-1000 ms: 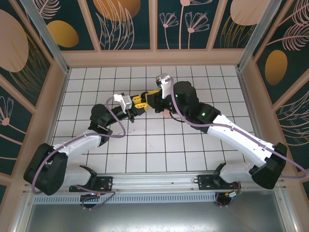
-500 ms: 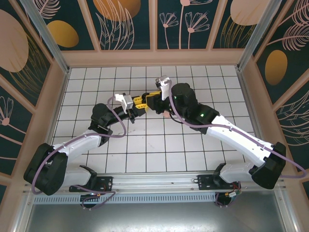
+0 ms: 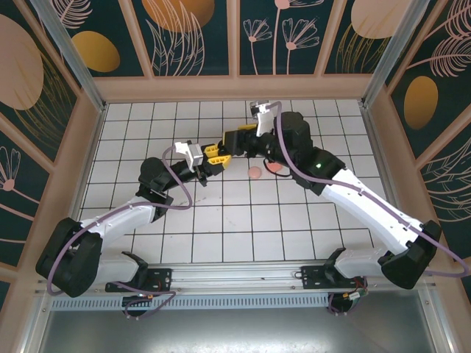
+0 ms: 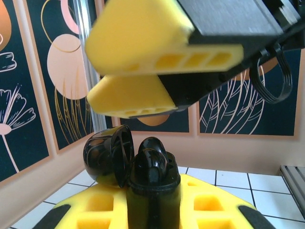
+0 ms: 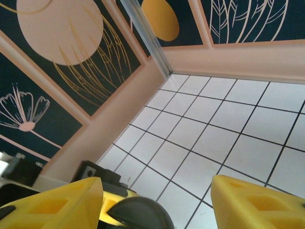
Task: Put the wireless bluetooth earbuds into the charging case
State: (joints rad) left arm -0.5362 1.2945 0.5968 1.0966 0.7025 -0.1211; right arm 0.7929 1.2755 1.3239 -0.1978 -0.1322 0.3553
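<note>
Left claw (image 4: 152, 206) is clamped on a black charging case (image 4: 151, 181), which stands upright between its yellow fingers (image 4: 97, 207). The case's lid (image 4: 107, 155) is swung open and tips back toward the left of the wrist view. A rounded, glossy black lump (image 4: 151, 149) sits at the top of the case body (it may be one of the black earbuds, but I cannot tell from the picture).

Just above the case hangs the right claw (image 4: 138, 71), jaws parted and gripping nothing. Its lower finger is close over the open lid without touching it. In the right wrist view its two yellow fingertips (image 5: 252, 200) sit far apart at the bottom corners. A dark rounded shape (image 5: 138, 212) shows low between them, against the white gridded bench (image 5: 224, 143).

From above, the two claws meet almost tip to tip over the middle of the bench, toward its far half. A small pale pink piece (image 3: 255, 173) lies on a tile just to the right of them. A coral-pink piece (image 3: 275, 168) lies just beside it, partly under the right arm's cable. Both are too small to say whether they are earbuds or cases.
</note>
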